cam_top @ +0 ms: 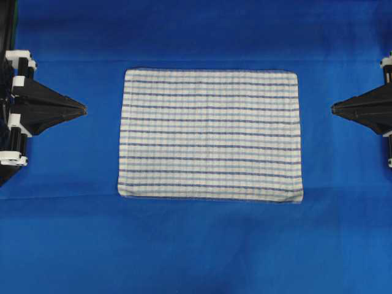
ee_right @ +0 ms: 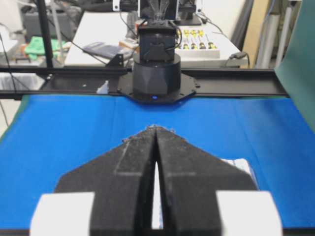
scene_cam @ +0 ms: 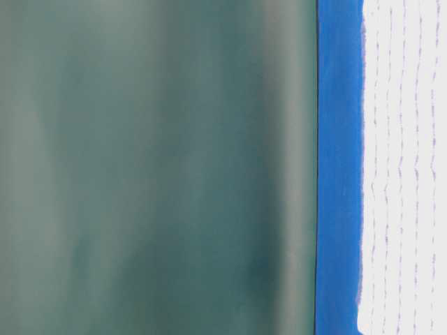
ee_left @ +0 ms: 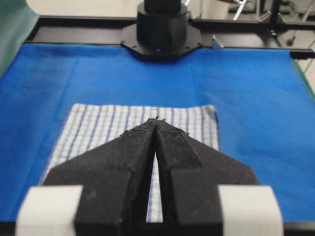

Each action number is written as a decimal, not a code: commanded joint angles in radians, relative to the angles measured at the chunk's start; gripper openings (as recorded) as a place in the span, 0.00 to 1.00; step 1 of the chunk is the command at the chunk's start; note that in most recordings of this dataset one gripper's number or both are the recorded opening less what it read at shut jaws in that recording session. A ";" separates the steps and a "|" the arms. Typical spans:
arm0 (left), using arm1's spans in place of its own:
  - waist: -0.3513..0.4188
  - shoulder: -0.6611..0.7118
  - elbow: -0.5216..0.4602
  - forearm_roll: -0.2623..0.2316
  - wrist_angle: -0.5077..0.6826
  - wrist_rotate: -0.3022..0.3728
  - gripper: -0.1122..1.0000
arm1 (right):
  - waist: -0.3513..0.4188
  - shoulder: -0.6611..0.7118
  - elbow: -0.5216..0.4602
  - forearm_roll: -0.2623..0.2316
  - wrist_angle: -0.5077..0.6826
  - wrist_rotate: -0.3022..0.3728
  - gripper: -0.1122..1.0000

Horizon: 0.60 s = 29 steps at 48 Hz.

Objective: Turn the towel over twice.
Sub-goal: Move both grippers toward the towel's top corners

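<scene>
The towel (cam_top: 210,135), white with thin dark-blue and light-blue stripes, lies spread flat in the middle of the blue table covering (cam_top: 196,245). It also shows in the left wrist view as the towel (ee_left: 103,128) beyond the fingertips, and in the table-level view as the towel (scene_cam: 405,167). My left gripper (cam_top: 83,109) is shut and empty, off the towel's left edge. My right gripper (cam_top: 333,109) is shut and empty, off the towel's right edge. In the wrist views the left gripper (ee_left: 156,119) and right gripper (ee_right: 156,128) have their tips pressed together. A towel corner (ee_right: 241,164) peeks past the right fingers.
The opposite arm's black base (ee_left: 161,29) stands at the far edge of the covering; the other base (ee_right: 156,73) faces the right wrist camera. A green backdrop (scene_cam: 154,167) rises behind the table. Blue covering surrounds the towel on all sides.
</scene>
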 commanded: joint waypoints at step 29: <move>0.201 0.164 -0.021 -0.017 -0.032 0.015 0.10 | -0.275 0.158 -0.032 0.005 0.114 0.009 0.10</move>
